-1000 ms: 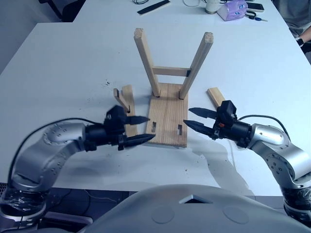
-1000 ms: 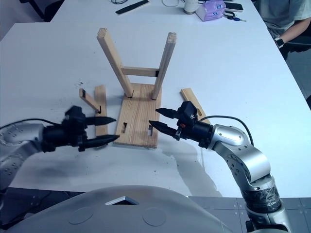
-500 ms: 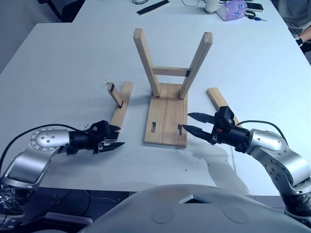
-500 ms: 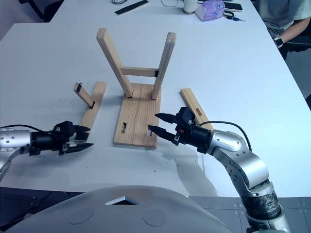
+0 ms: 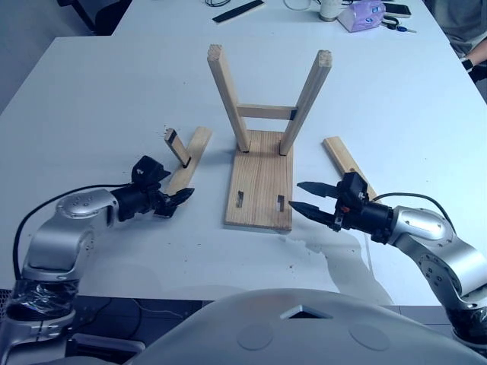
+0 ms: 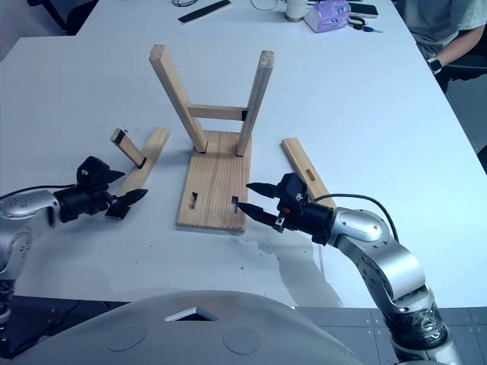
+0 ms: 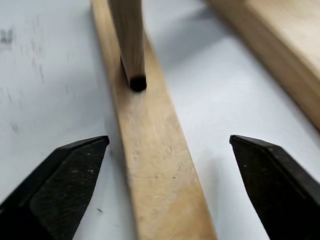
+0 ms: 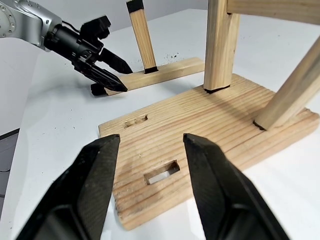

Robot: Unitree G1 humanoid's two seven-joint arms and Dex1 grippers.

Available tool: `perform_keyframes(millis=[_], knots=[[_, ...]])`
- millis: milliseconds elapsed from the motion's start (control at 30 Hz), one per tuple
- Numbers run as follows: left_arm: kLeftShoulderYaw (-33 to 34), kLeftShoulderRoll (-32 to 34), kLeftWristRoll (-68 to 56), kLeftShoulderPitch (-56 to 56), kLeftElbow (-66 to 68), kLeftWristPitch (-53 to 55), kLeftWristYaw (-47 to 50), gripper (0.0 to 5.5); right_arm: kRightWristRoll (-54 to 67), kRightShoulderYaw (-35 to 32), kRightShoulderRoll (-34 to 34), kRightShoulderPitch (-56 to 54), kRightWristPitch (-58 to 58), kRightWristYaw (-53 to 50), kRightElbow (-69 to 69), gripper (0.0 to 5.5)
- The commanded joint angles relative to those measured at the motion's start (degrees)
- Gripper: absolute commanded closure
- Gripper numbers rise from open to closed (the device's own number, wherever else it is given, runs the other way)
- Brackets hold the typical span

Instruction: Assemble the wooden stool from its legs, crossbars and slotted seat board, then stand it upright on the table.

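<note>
Leg pickup, I judge: the spread left claw (image 5: 179, 202) straddles the near end of the loose leg (image 5: 190, 152) and should next pinch it, the board (image 5: 262, 171) with 2 empty slots (image 5: 281, 203) lying just right of it, beside the spread right claw (image 5: 295, 195).

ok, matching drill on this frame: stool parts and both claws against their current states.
Things
1. pale wooden slotted seat board
2. plain wooden strip right of it
3. left claw
4. right claw

States
A. open, either side of the wooden strip with an upright stub
B. open, by the board's empty near slots
C. flat, two legs and a crossbar standing in it
D. flat on the white table, apart from the board

Pairs: 1-C, 2-D, 3-A, 4-B
</note>
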Motion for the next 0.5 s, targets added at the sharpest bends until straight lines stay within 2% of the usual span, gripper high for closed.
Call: perform_keyframes(millis=[33, 200, 500], knots=[[-0.6, -2.5, 1.8, -1.7, 1.4, 2.4, 4.5, 1.04, -1.6, 0.5, -0.5, -0.2, -0.9, 0.2, 0.4, 3.16], [0.2, -4.6, 2.8, -3.3, 5.6, -2.5, 4.7, 1.58, -2.1, 0.5, -0.4, -0.3, -1.1, 0.3, 0.5, 3.16], [-0.5, -3.9, 2.4, -3.7, 9.0, -5.6, 0.6, 3.08, -2.6, 0.9, 0.0, -1.2, -1.2, 0.1, 1.1, 3.16]])
